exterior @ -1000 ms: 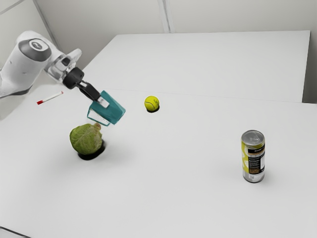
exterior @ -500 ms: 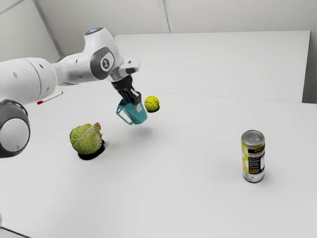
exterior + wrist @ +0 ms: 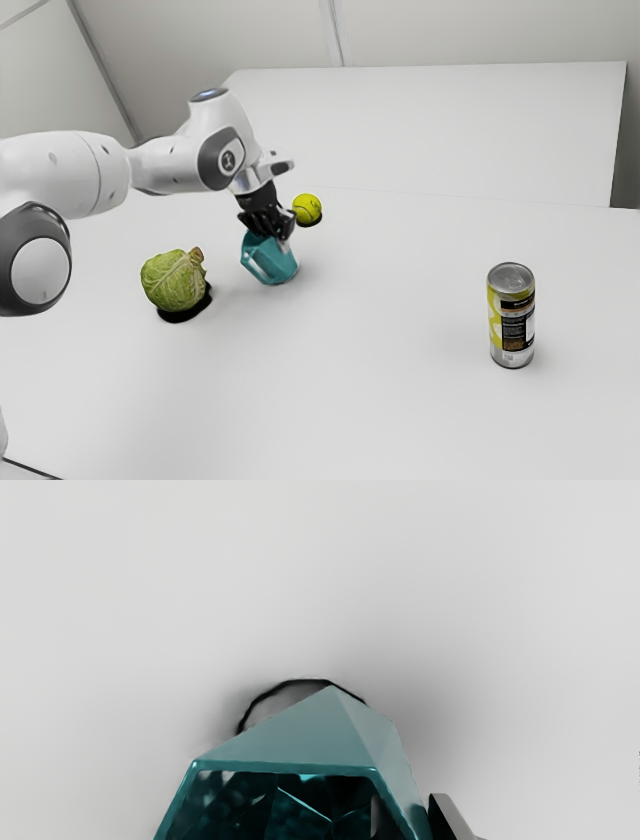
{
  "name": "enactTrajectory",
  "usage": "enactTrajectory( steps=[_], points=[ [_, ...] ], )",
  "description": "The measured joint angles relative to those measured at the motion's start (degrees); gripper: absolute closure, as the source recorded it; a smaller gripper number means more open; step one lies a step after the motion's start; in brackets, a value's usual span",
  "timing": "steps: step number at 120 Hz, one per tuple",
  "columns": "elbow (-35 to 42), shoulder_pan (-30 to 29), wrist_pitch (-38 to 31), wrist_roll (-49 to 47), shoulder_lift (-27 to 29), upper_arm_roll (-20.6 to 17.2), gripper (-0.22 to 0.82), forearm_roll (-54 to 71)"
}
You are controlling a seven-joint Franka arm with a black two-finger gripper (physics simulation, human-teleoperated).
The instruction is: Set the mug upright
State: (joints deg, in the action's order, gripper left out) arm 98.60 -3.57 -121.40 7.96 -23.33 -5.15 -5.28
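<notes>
Gripper: black, pointing down at the top of the mug (image 3: 270, 232); I cannot tell how far open it is, or whether it has hold of anything.
Mug: teal, faceted (image 3: 280, 266), under the gripper and low over the table, mouth facing up towards the hand; whether its base sits flat I cannot tell.
Mug handle: towards the exterior view's left (image 3: 249, 259).
Tennis ball: yellow-green with a dark seam (image 3: 307, 208), on the table near the gripper, beyond the mug.
Cabbage: green, whole (image 3: 174, 281), on the table towards the exterior view's left from the mug, apart from it.
Drink can: silver and yellow, upright (image 3: 511, 316), well apart towards the exterior view's right; a black label panel carries pale print too small to read.
Arm: white with grey joint covers (image 3: 165, 165), a small emblem on one, too small to name.
Table: plain white (image 3: 400, 400).
</notes>
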Motion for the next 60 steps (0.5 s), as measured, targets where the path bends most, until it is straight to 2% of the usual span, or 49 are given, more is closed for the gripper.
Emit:
enactTrajectory(
  steps=[14, 26, 47, 60],
  points=[
    [0.05, 0.05, 0.01, -2.97, 0.03, -0.03, 0.40, -0.06],
    [-0.61, 0.04, 0.13, -5.18, 0.35, -0.23, 0.25, 0.99],
    [-4.92, 0.49, 0.69, -8.28, 1.42, -1.55, 0.11, 2.53],
    [-7.16, 0.36, 5.23, -9.21, 6.14, -3.06, 0.07, 3.02]
  ],
)
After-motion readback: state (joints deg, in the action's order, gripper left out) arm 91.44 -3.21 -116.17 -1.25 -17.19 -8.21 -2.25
